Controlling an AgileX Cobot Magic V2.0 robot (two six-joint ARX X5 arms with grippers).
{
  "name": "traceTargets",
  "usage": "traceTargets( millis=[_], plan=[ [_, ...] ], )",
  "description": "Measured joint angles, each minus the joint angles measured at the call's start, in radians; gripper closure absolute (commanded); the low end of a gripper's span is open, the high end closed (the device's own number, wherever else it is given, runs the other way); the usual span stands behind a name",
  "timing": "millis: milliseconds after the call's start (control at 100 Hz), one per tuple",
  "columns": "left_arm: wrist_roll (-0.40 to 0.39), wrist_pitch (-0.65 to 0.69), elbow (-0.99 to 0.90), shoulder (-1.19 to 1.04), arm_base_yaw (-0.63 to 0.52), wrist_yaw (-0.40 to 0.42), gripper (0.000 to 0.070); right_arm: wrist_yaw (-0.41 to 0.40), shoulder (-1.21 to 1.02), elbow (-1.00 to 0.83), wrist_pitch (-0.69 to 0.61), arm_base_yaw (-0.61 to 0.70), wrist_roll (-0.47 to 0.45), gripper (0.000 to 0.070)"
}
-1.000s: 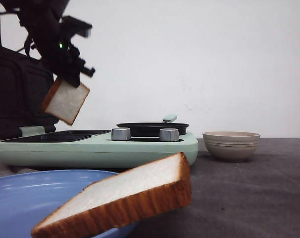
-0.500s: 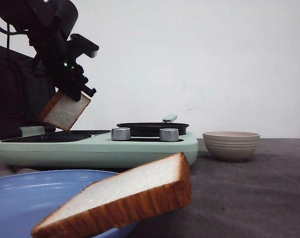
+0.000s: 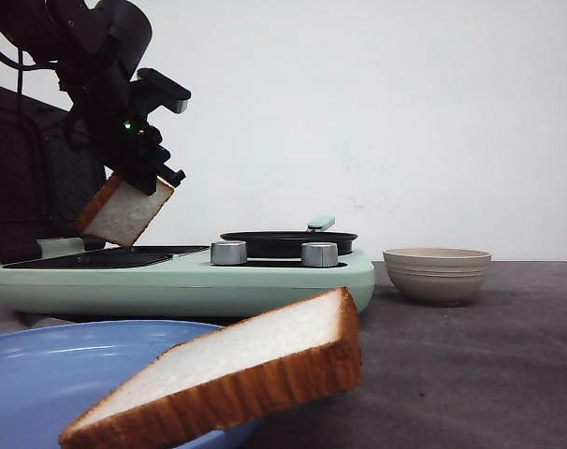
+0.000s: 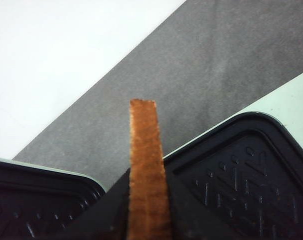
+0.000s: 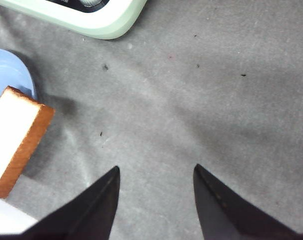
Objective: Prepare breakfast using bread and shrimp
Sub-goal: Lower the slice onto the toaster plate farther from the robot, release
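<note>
My left gripper [image 3: 143, 173] is shut on a slice of bread [image 3: 124, 212] and holds it tilted just above the black griddle plate [image 3: 106, 256] of the mint-green cooker [image 3: 185, 281]. In the left wrist view the slice's brown crust edge [image 4: 145, 170] stands between my fingers, over the ribbed plate [image 4: 241, 175]. A second slice of bread [image 3: 237, 374] leans on the rim of the blue plate [image 3: 50, 374] in front; it also shows in the right wrist view [image 5: 14, 137]. My right gripper [image 5: 156, 172] is open and empty above the grey table. No shrimp shows; the beige ribbed bowl [image 3: 437, 273] hides its inside.
The cooker's open lid [image 3: 31, 187] stands dark at the far left. A black round pan [image 3: 288, 243] sits on the cooker's right half behind two silver knobs [image 3: 319, 254]. The cooker's corner [image 5: 106, 20] and the blue plate's rim [image 5: 6, 70] show in the right wrist view.
My left gripper has come down and slightly right with the bread slice, which now hangs lower, close over the griddle plate. The second slice, bowl and cooker have not moved.
</note>
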State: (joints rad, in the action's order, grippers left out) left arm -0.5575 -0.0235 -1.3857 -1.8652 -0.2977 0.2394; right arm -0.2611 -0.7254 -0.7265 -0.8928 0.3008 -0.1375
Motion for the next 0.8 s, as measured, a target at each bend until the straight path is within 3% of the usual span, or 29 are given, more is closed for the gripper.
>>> traceTargets(
  millis=[170,290,410,800],
  plan=[
    [0.026,-0.017,0.000,0.000,0.000,-0.018,0.0454,0.000,0.000,0.000,0.000,0.000,0.000,0.0416],
    [0.040,-0.046,0.000,0.000,-0.001,-0.049,0.0447,0.000,0.000,0.000,0.000,0.000,0.000,0.0416],
    [0.061,-0.048,0.000,0.000,-0.002,-0.061,0.0375,0.000,0.000,0.000,0.000,0.000,0.000,0.0416],
    [0.122,-0.047,0.000,0.000,-0.025,-0.095,0.0375,0.000,0.000,0.000,0.000,0.000,0.000,0.0416]
  ],
)
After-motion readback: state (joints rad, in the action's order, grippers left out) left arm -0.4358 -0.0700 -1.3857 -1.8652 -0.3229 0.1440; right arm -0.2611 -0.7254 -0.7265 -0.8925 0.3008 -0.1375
